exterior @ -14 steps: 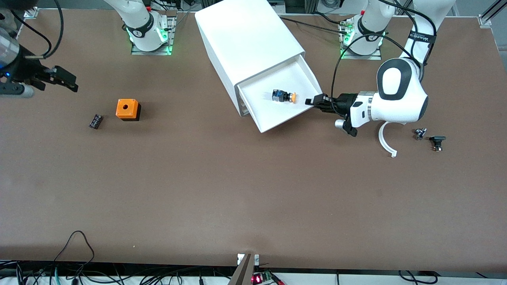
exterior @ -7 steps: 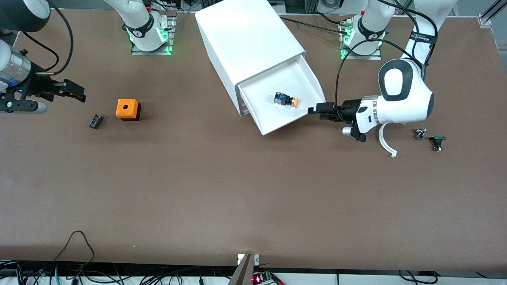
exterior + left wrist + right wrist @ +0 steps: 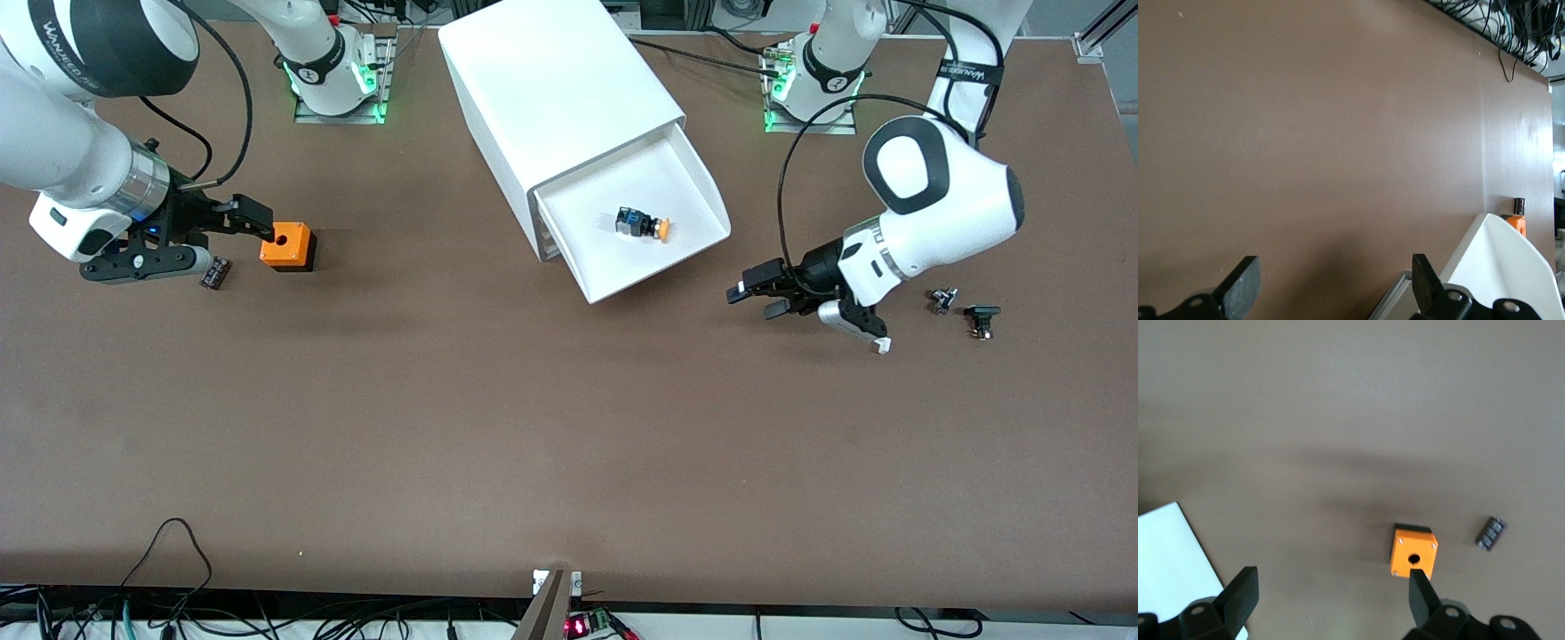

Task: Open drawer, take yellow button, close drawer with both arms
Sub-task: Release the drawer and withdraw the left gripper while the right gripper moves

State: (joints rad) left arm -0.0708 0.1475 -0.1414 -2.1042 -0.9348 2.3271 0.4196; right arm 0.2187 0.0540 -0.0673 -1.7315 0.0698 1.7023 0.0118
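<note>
An orange cube (image 3: 287, 246) with a hole on top is sitting on the brown table (image 3: 498, 427), with a small black part (image 3: 214, 273) lying near it. Two small dark parts (image 3: 965, 310) are lying toward the left arm's end.

We see the cabinet (image 3: 556, 98) standing at the middle of the table (image 3: 533, 427), between the two arm bases. Its top drawer (image 3: 636, 222) is pulled out toward the front camera and the left arm's end, and the button (image 3: 642, 223) lies in it. The left gripper (image 3: 751, 298) hangs over bare table near the drawer's corner, toward the left arm's end. Nearer that end lie two small parts (image 3: 965, 311). Toward the right arm's end sits a cube (image 3: 286, 246) with a small block (image 3: 214, 273) beside it; the right gripper (image 3: 240, 218) is over that spot.
</note>
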